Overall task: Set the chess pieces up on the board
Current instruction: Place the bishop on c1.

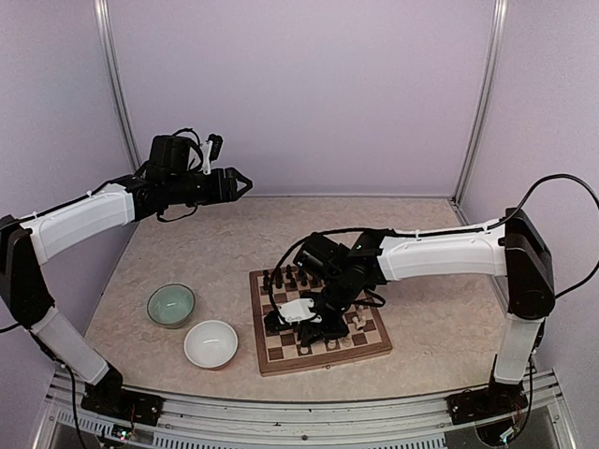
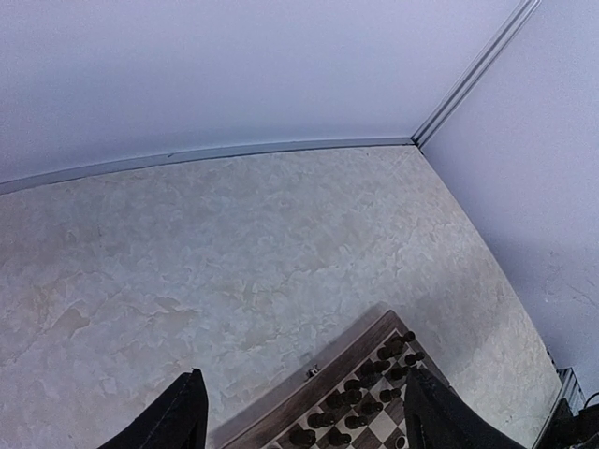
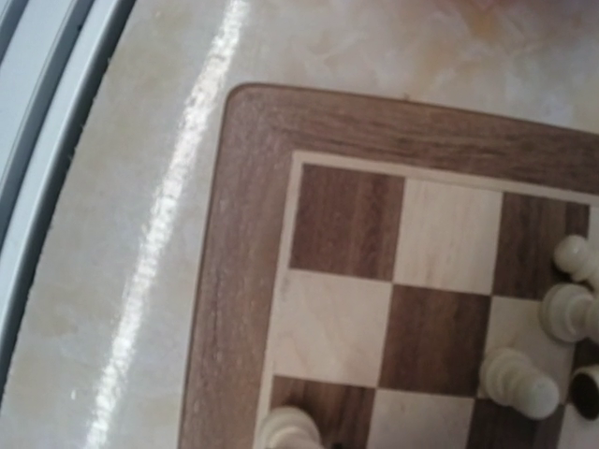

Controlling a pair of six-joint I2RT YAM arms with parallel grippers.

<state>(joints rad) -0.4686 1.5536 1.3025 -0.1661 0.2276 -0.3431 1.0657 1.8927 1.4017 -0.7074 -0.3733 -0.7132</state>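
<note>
The left jaws hang wide open, high over the far-left part of the surface (image 1: pixel 234 243). The right jaws are closed, low over the near half of the board (image 1: pixel 323 365); whether they pinch anything is hidden. The board lies right of a green bowl (image 1: pixel 171 305) and a white bowl (image 1: pixel 211 343), with dark pieces (image 1: pixel 281 278) along its far edge and cream pieces (image 1: pixel 357 320) near its right side.

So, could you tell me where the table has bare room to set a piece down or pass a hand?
Bare tabletop lies between the board's far edge and the back wall, and right of the board. Crowded: the green bowl and white bowl left of it, dark pieces along its far edge, the right arm above.
</note>
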